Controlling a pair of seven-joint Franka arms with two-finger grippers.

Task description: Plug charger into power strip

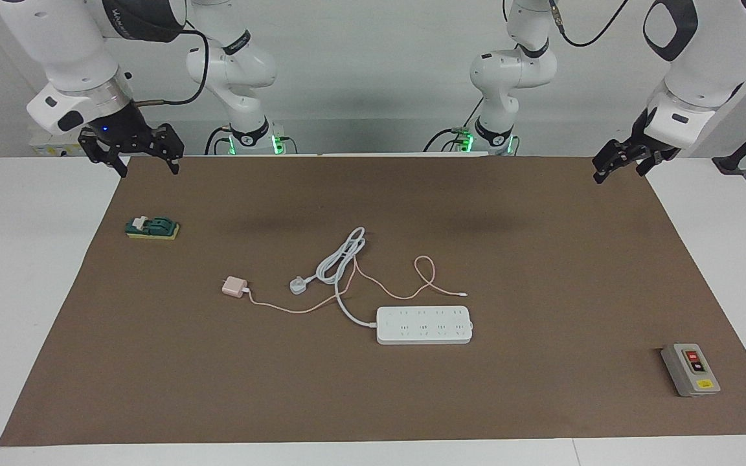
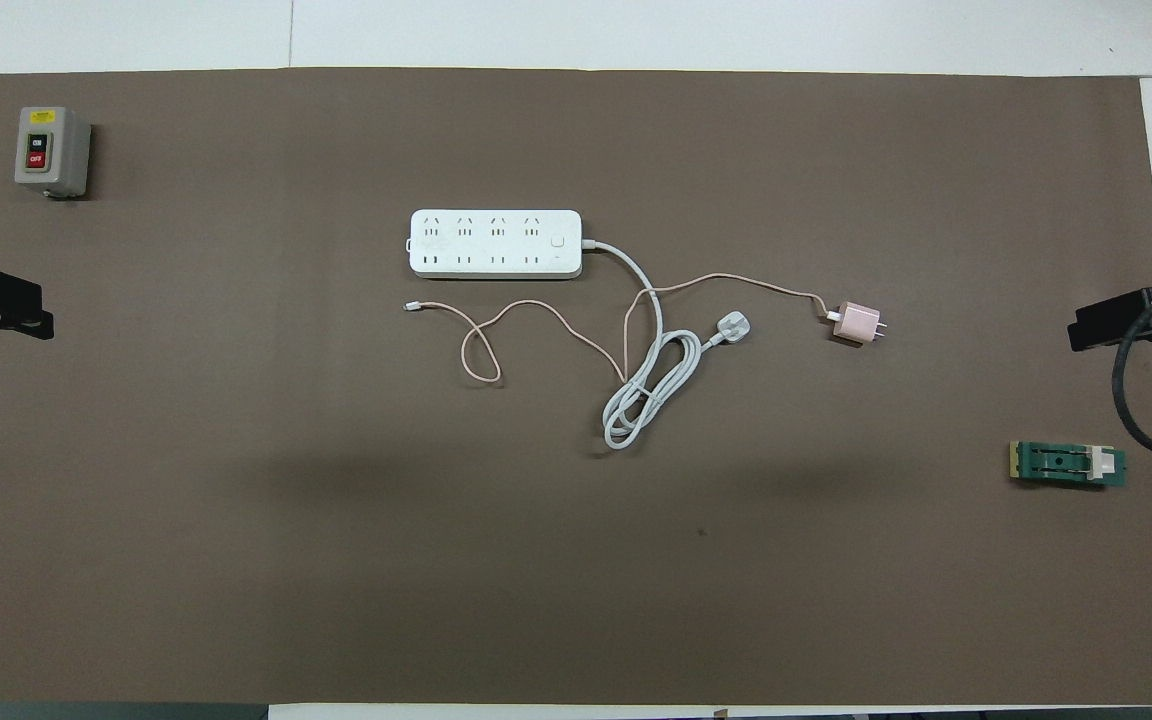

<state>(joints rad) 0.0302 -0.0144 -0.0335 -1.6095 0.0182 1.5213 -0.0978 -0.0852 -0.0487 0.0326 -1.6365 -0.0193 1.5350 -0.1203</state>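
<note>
Power strip (image 1: 425,325) lies flat on the brown mat (image 1: 541,401), about mid-table, socket face up, long side running from one arm's end of the table toward the other. Everything below is placed off the strip.

Charger (image 1: 234,286), the small pink cube, sits on the mat well apart from the strip, toward the right arm's end and slightly nearer to the robots than the strip. Not plugged in; prongs visible in the overhead view (image 2: 857,324), pointing away from the strip. Its thin pink cable (image 1: 405,285) trails back toward the strip, loops once, and its loose tip ends just beside the strip's robot-side edge, not touching any socket.

Strip's thick white cord (image 1: 340,259) leaves the strip's end that faces the right arm's end, coils nearer to the robots, and ends in a white three-pin plug (image 1: 298,285) lying between charger and strip. Pink cable crosses the white cord.

Green block (image 1: 153,228) with a pale piece on top: far toward the right arm's end, nearer to the robots than the strip. Grey button box (image 1: 690,369), red and black buttons: far toward the left arm's end, farther from the robots than the strip.

Right gripper (image 1: 146,167) hangs over the middle of the mat's edge at its own end, fingers apart, holding nothing. Left gripper (image 1: 619,167) hangs over the middle of the mat's edge at its own end, fingers apart, empty. Both arms wait, well apart from strip and charger.
</note>
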